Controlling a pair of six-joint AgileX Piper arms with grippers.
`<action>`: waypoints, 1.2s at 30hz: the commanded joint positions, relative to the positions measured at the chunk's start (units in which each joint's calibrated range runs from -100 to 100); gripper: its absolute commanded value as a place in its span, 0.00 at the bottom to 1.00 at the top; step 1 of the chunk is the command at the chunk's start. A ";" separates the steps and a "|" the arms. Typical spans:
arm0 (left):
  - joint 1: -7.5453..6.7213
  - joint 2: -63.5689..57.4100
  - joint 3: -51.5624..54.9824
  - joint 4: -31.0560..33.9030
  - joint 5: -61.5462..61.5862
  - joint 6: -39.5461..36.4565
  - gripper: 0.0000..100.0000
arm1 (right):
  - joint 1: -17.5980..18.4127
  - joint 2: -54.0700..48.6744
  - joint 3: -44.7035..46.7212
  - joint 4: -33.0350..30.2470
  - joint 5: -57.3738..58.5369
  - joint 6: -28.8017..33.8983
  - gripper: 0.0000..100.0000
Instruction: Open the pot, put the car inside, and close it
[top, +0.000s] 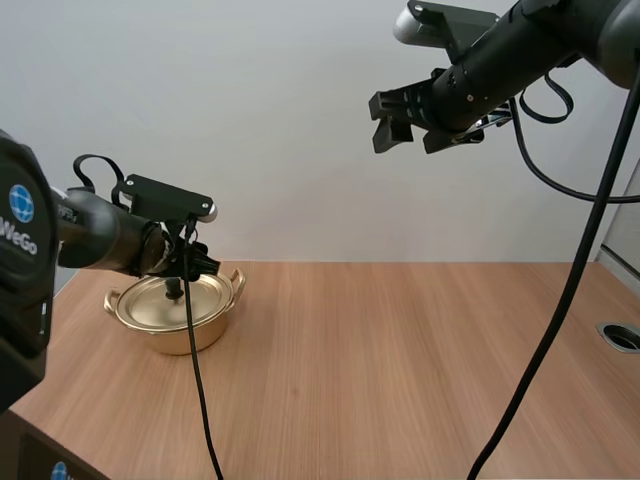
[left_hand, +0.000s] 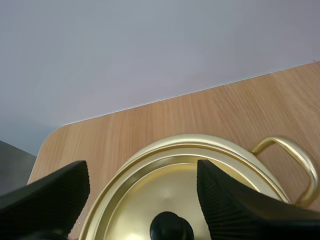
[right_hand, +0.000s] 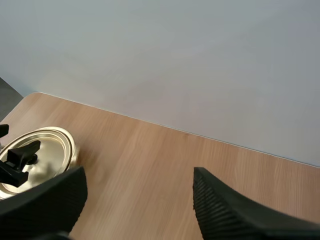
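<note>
Pot (top: 176, 318), gold-coloured, sits on the wooden table (top: 400, 370) toward its far left part. Its lid (top: 150, 300) is on and the black knob (top: 173, 290) stands up at the centre. From the high view, the left gripper (top: 197, 265) hangs low just over the lid, close above and a little to the right of the knob. The right gripper (top: 405, 140) is raised high over the far middle of the table, well apart from the pot, its jaws released and holding nothing.

From the left wrist view, the left gripper (left_hand: 142, 175) has its ribbed fingers (left_hand: 55, 192) spread wide over the lid (left_hand: 170, 172), one on each side of the knob (left_hand: 171, 227). There is a gap on both sides, so the jaws are released and grasp nothing. One loop handle (left_hand: 295, 160) of the pot juts out at the rim on the right, over bare table (left_hand: 150, 120).

From the right wrist view, the right gripper (right_hand: 139, 180) also has its fingers (right_hand: 225, 210) apart with only table (right_hand: 165, 160) between them. The pot (right_hand: 50, 145) lies far off to the left, lid closed, with the left gripper (right_hand: 17, 157) right over it.
</note>
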 joint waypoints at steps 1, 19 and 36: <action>-0.02 -0.20 -4.96 -0.18 4.10 -0.05 1.00 | 0.01 -0.02 0.03 -0.81 -0.02 -0.04 1.00; 0.05 -1.53 -23.30 -5.50 29.66 -0.96 0.00 | 0.01 -0.02 0.03 -2.98 -2.57 3.04 0.00; 0.05 -15.80 -21.52 -35.50 32.47 14.05 0.00 | 0.01 -14.04 20.55 -12.21 -40.09 10.38 0.00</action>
